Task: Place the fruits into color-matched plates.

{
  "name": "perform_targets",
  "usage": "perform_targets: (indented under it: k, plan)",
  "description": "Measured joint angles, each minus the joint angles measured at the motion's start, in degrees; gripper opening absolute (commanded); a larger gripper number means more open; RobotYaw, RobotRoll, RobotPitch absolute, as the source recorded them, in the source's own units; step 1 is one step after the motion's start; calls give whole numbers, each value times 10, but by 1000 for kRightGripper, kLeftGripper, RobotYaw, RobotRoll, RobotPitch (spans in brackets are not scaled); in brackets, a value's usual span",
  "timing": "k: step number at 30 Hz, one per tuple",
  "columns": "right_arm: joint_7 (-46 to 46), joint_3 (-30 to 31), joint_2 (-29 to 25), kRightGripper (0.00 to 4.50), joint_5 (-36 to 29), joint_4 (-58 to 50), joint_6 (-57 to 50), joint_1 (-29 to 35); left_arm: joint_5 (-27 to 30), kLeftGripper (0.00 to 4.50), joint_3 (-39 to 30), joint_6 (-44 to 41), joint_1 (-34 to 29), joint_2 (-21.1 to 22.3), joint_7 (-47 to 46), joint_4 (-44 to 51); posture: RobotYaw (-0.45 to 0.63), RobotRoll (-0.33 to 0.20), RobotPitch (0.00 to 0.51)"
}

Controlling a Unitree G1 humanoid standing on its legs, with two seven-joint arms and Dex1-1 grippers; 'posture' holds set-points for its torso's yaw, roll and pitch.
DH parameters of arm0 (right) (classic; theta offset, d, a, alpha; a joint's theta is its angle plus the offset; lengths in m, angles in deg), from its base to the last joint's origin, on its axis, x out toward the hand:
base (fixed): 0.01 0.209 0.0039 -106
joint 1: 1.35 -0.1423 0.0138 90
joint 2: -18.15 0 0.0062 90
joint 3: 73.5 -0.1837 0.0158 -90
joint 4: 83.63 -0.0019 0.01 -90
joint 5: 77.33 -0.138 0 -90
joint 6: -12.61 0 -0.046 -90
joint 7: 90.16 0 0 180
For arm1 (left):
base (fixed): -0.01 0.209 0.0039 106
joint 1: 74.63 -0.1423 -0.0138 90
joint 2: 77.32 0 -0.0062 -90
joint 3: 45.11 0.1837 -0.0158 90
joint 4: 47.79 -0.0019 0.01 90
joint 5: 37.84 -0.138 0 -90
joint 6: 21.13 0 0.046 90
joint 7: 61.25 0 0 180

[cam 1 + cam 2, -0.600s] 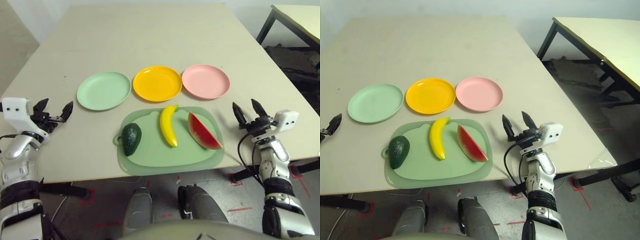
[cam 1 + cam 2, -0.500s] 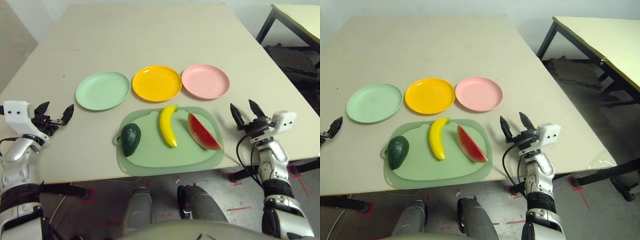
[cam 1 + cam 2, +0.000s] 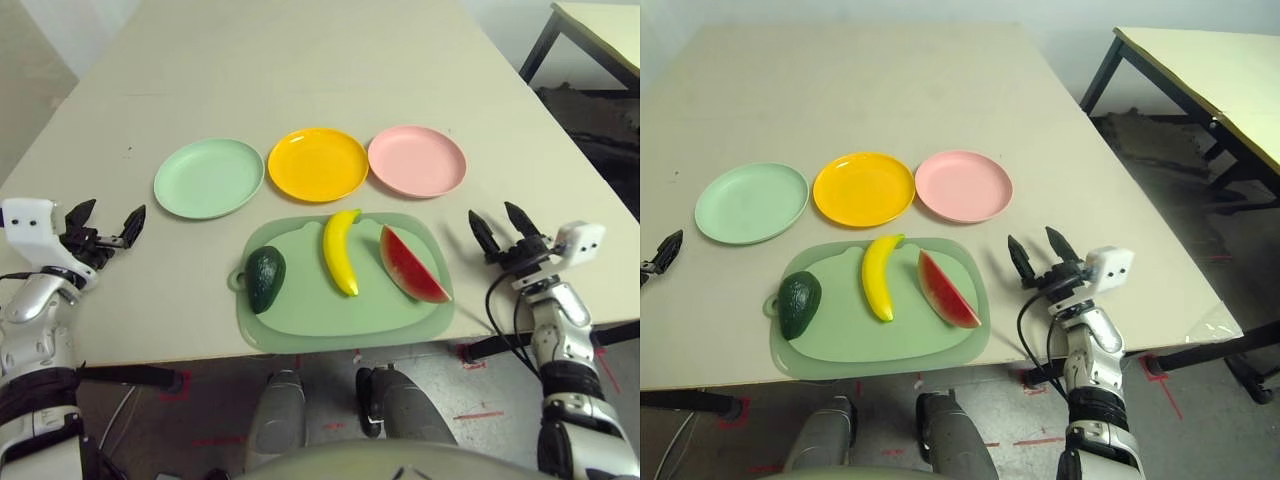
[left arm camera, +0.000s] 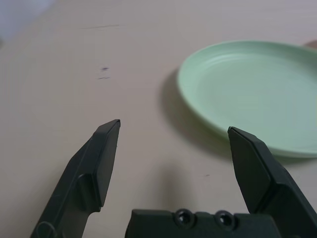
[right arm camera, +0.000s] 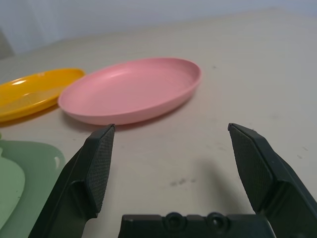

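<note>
Nothing has moved on the beige table [image 3: 300, 70]: avocado [image 3: 264, 279], banana [image 3: 341, 251] and watermelon wedge [image 3: 410, 266] lie on the cutting mat [image 3: 330, 310]. Left gripper [image 3: 104, 225] and right gripper [image 3: 500, 226] hover open, empty.

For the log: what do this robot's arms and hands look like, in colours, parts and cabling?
Both forearms are silver with black joint bands. Each wrist carries a white boxy camera housing. The left hand and right hand each have two black, pointed fingers; the wrist views show textured inner pads and two screws at the base. A black cable loops beside the right forearm.
</note>
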Motion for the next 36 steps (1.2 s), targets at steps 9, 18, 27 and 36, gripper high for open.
perform_targets:
  k: [9,18,27,36]
  plan:
    - [-103,112,-174,4500,90,-91,-77,-79,129,4453,25,-93,-47,167,358,173,7,0,165]
    - [-345,271,-289,4500,175,-125,-29,-284,124,4453,135,-114,42,234,492,213,-34,0,147]
    - [-463,423,-376,4500,162,-197,100,-395,104,4453,231,-56,92,237,493,187,-55,0,137]
    - [-466,482,-350,4500,143,-259,115,-438,102,4453,270,-59,116,210,494,180,-51,0,140]
